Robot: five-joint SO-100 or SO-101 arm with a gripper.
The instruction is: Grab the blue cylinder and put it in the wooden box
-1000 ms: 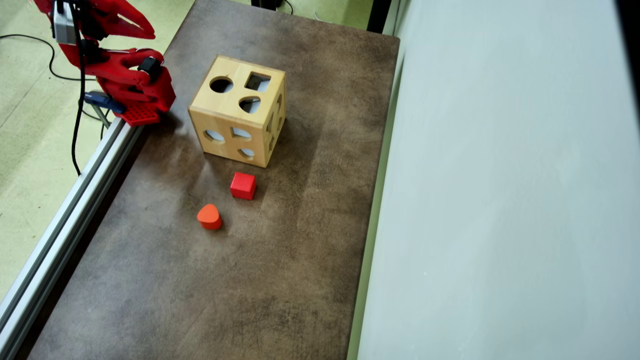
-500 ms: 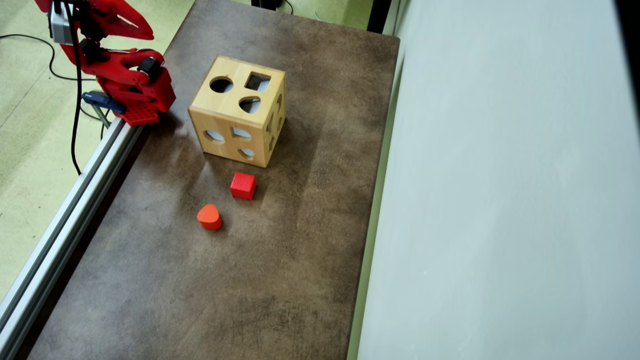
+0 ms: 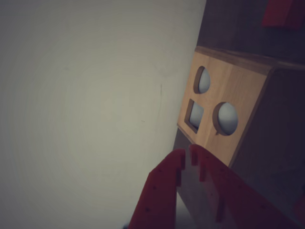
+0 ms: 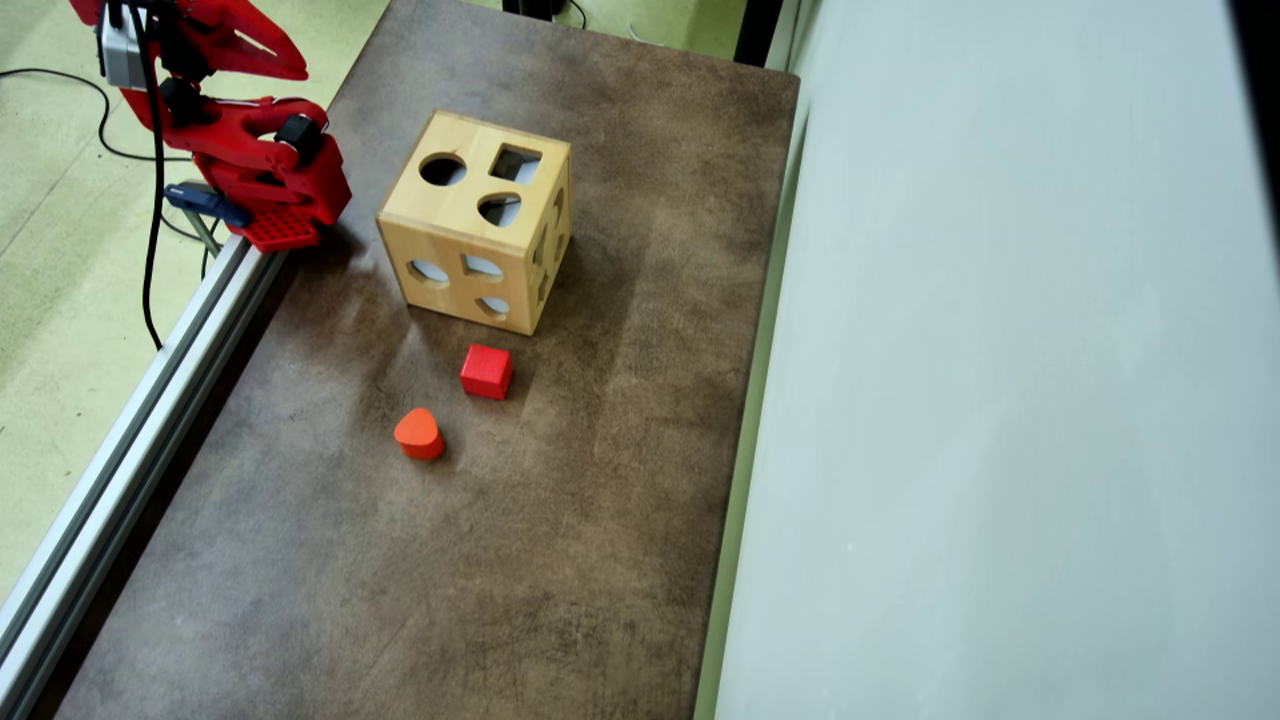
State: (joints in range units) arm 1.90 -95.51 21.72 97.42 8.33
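The blue cylinder shows in neither view: no blue block lies on the table (image 4: 560, 560), and whether it sits inside the wooden box (image 4: 478, 220) cannot be told through the holes. From this I judge the task is likely done, or its piece is simply hidden.

In the overhead view the box stands toward 12 o'clock of the table's middle, with the red cube (image 4: 486, 371) just past its 6 o'clock face and the orange rounded-triangle block (image 4: 419, 433) further toward 7 o'clock.

The claw (image 3: 187, 160) is drawn nearly shut, its tips almost meeting on nothing. In the overhead view the red arm (image 4: 250, 160) is folded at the table's 10 o'clock corner, and the box lies at its 3 o'clock, well apart.
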